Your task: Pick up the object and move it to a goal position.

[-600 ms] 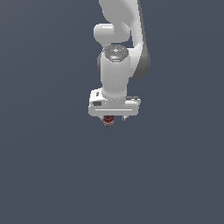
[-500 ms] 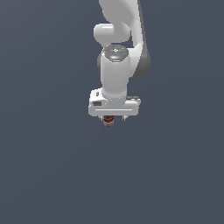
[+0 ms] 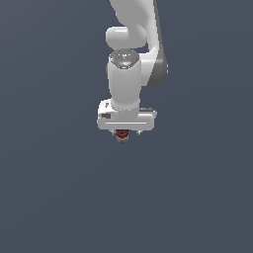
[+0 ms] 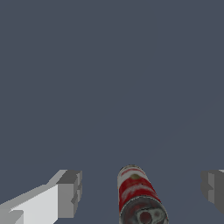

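Little has shifted across the last half second: arm and gripper [image 3: 122,133] sit slightly further left in the exterior view than in the two earlier frames, can in the same spot. Gripper hangs low over the grey table [image 3: 54,197], pointing straight down. Object [image 3: 122,137], a small can with a red band, shows just beneath the white hand, below the fingers. Wrist view gives the better read: can [image 4: 139,199] stands upright below the two grey fingers [image 4: 70,192], with clear table showing on either side of it, so the fingers are spread wide and not touching it. Judged from this, descent looks unfinished and the arm must go lower before the squeeze; the can is not yet held. No goal marker shows in either view. Next move likely calls for going lower, then closing evenly on the narrow body, since an off-centre pinch could tip it.
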`<state>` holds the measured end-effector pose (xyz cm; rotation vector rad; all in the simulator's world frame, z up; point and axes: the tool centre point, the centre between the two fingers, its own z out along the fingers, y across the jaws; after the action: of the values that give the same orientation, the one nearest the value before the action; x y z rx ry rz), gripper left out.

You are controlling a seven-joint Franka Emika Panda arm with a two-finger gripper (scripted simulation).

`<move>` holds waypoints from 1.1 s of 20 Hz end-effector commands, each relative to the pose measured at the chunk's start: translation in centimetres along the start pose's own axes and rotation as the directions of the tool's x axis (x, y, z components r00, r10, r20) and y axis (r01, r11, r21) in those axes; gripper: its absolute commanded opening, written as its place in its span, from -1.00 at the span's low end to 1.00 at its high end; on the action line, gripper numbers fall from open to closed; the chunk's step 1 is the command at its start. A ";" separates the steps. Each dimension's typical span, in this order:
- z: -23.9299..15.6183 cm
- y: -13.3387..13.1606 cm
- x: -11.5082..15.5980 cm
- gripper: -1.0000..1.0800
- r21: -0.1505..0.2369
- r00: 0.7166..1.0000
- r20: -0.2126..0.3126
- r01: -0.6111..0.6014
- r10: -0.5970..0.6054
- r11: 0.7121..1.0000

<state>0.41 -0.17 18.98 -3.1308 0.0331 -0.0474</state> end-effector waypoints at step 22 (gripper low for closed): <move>4.5 1.8 -7.3 0.92 -0.005 0.986 0.023 0.164 -0.164 0.986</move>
<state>-5.96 -1.63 14.69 -3.1331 -0.1978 -0.0155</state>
